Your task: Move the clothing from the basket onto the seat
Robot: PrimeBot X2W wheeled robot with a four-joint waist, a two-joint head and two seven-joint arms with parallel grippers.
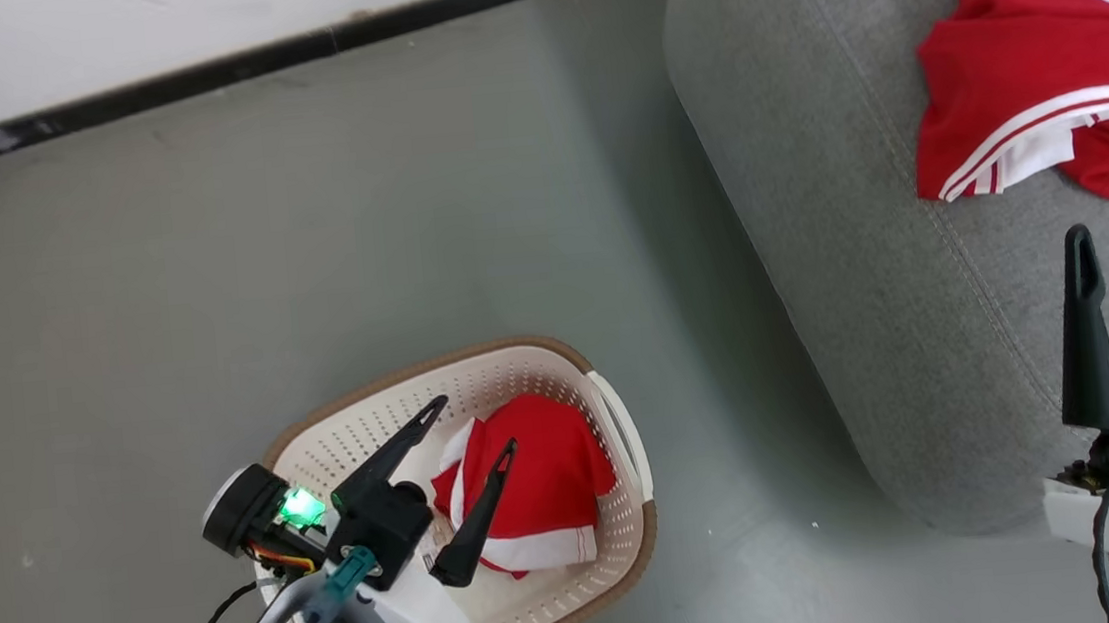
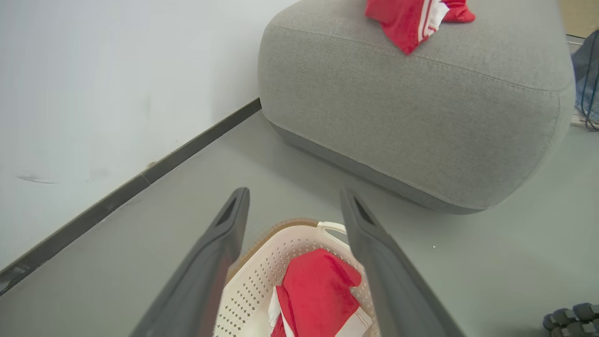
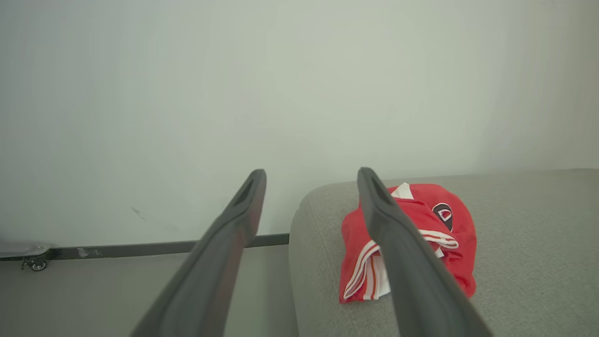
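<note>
On the far-right seat (image 1: pixel 834 177) lies one jersey (image 1: pixel 1024 60); the other jersey (image 1: pixel 554 472) sits in the near basket (image 1: pixel 478 353), under the left gripper (image 1: pixel 475 422) (spread wide, holding nothing).

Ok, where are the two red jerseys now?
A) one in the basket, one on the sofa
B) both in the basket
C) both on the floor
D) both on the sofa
A: one jersey lies in the basket, the second jersey on the grey sofa.
</note>
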